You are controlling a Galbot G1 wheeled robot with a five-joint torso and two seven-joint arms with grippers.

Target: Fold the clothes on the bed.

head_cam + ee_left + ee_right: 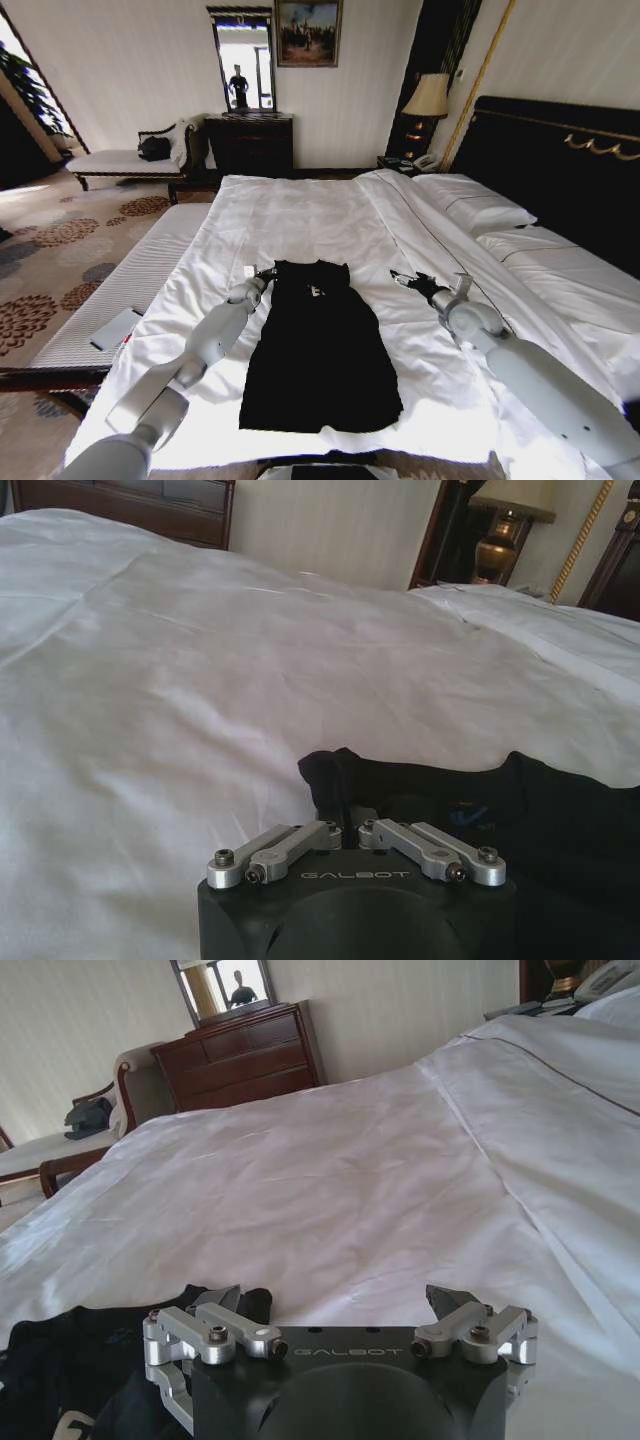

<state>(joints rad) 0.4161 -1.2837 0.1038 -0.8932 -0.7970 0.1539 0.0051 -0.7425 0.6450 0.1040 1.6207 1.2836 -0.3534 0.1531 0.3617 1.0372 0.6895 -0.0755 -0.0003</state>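
A black T-shirt (320, 345) is laid flat on the white duvet (330, 225) of the bed (560, 170), folded into 1 long panel. The left gripper (268, 275) is seen at the shirt's 11 o'clock corner, jaws clamped on the fabric. The right gripper (412, 282) is held at 2 o'clock, clear of the shirt, jaws apart.

A black T-shirt (320, 345) lies folded into a long narrow strip on the white duvet of a large bed (330, 215), collar end toward the far side. The left end effector (266, 275) sits at the shirt's upper left corner, touching the fabric. The right end effector (403, 279) moves above the duvet to the shirt's right, apart from it. White pillows (475, 205) line the dark headboard (560, 165).
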